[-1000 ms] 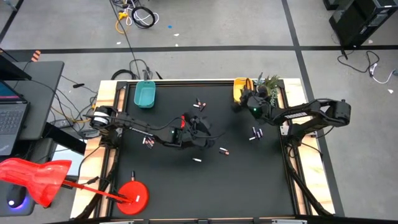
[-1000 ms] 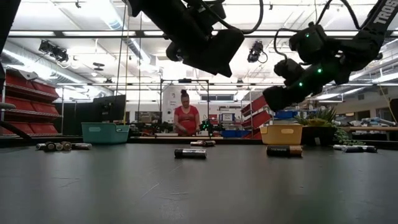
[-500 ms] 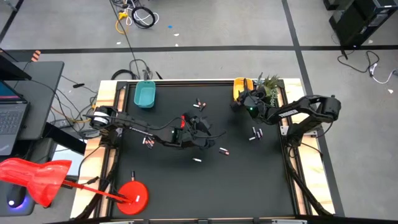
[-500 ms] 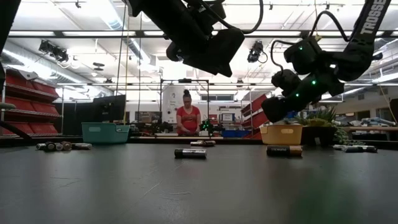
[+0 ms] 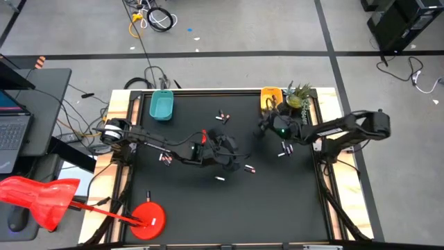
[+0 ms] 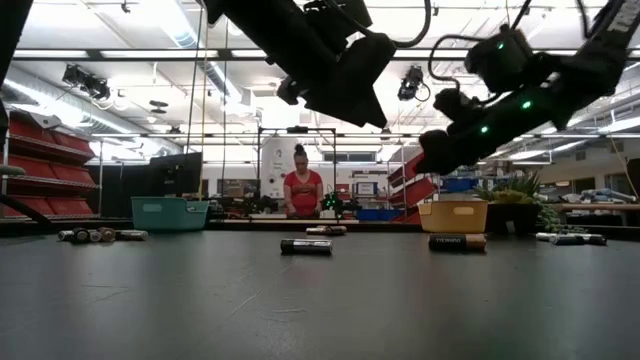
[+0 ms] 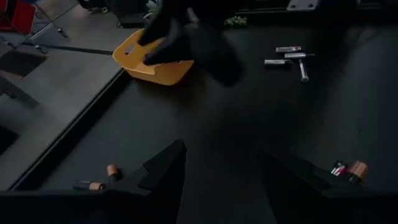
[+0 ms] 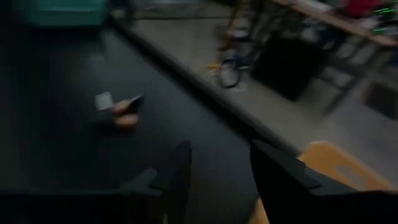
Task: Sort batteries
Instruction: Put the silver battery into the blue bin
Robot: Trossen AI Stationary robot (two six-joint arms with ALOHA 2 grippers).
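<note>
- High view: the right gripper (image 5: 266,129) has come away from the yellow tray (image 5: 269,97) toward the mat's middle, likely a drop done; the batteries (image 5: 284,148) lie scattered nearer than the tray
- Low view: a battery (image 6: 305,246) lies left of that tray (image 6: 452,216)
- Left wrist view: left gripper (image 7: 221,163) open, empty
- Right wrist view: right gripper (image 8: 219,163) open, holding nothing

The high view looks straight down on the whole black table (image 5: 277,201), with floor on three sides. The low view sits at tabletop height and faces level across it into the room, and both show the teal tray (image 5: 161,105) and yellow tray (image 6: 452,215). Each wrist view looks forward and down, close over the tabletop; both also catch the yellow tray.
</note>
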